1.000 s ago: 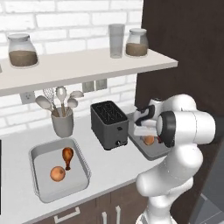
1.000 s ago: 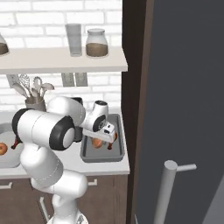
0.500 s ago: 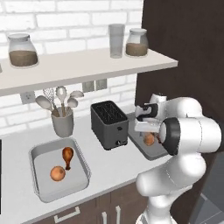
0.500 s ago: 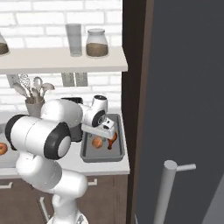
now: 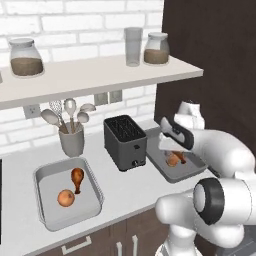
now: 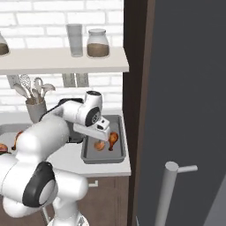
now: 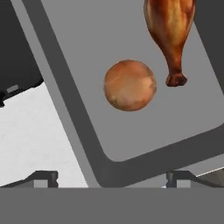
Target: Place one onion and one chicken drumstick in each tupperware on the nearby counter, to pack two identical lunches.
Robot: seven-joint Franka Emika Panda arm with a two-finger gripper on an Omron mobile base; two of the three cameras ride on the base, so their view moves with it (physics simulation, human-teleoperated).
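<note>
Grey tupperware [image 7: 83, 144] rim below gripper [image 7: 111, 177] with fingers apart, onion [image 7: 130, 85] just beside drumstick [image 7: 171, 30], mid-tray.

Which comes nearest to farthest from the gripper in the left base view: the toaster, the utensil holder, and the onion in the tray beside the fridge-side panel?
From the gripper in the left base view:
1. Onion, just below it in the right tupperware.
2. Toaster, on the counter to the gripper's left.
3. Utensil holder, farther left, near the wall behind the left tupperware.
</note>
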